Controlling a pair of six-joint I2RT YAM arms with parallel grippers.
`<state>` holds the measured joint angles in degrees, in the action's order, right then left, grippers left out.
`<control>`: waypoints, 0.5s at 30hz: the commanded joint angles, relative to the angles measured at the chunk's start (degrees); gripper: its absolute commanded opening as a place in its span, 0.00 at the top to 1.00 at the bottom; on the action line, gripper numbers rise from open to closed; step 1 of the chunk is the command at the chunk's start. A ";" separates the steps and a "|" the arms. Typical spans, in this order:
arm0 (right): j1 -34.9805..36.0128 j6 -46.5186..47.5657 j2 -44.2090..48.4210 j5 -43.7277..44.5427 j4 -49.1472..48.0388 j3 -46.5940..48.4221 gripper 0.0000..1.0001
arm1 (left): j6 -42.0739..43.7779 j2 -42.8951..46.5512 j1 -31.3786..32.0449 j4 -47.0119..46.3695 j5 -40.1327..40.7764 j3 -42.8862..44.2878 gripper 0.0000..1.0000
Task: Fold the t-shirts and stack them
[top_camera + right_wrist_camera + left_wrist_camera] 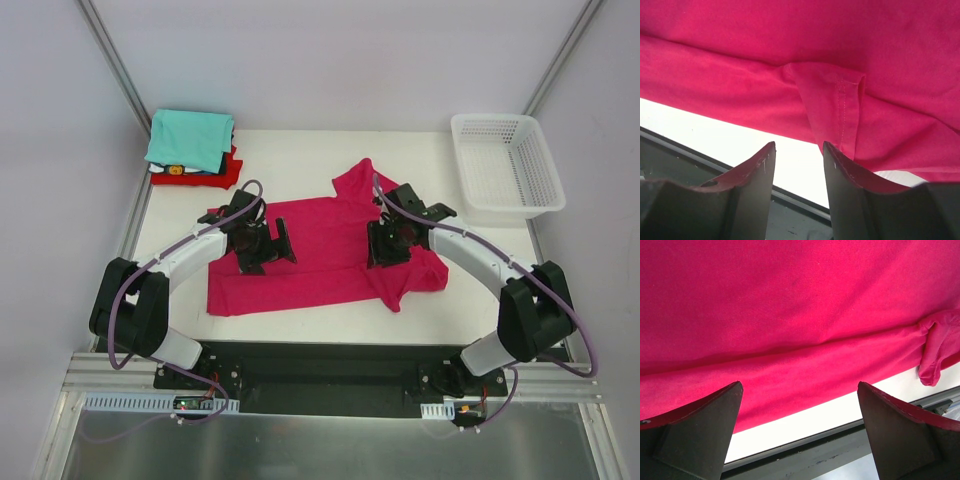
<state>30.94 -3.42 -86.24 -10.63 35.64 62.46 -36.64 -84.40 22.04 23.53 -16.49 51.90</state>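
Where the pink shirt [320, 255] lies spread on the counter [300, 155], the left jaws hang wide open above its near hem; the right jaws stand narrowly parted, empty, just short of its sleeve [832, 107].

- The white table [290, 150] carries the magenta-pink t-shirt [320, 265], spread mid-table.
- The folded t-shirt stack [192, 150] lies far-left of it.
- The white mesh basket [510, 212] sits far-right.

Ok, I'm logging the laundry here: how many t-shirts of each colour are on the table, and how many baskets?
magenta t-shirt, spread out: 1
teal t-shirt, folded: 1
dark and white t-shirt, folded: 1
red t-shirt, folded: 1
white basket: 1
Total: 5
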 commanded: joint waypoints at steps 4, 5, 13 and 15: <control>-2.63 0.35 -2.36 1.41 0.22 -0.13 0.55 | 1.05 1.26 -0.07 0.29 -0.91 0.04 0.01; -3.86 0.34 -2.36 1.06 -0.56 -0.58 0.55 | 1.13 1.26 -0.07 0.46 -0.82 0.04 0.01; -8.61 0.87 -3.94 1.23 -1.10 -2.16 0.55 | 1.05 0.12 -0.07 0.73 -1.00 1.18 0.01; -8.79 1.13 -3.94 1.23 -0.92 -2.34 0.55 | 1.13 0.11 -0.07 0.73 -0.91 1.36 0.01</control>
<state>22.87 -3.31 -89.86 -9.80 34.68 60.29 -36.62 -84.40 22.04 23.49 -16.49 51.92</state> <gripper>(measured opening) 0.456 0.991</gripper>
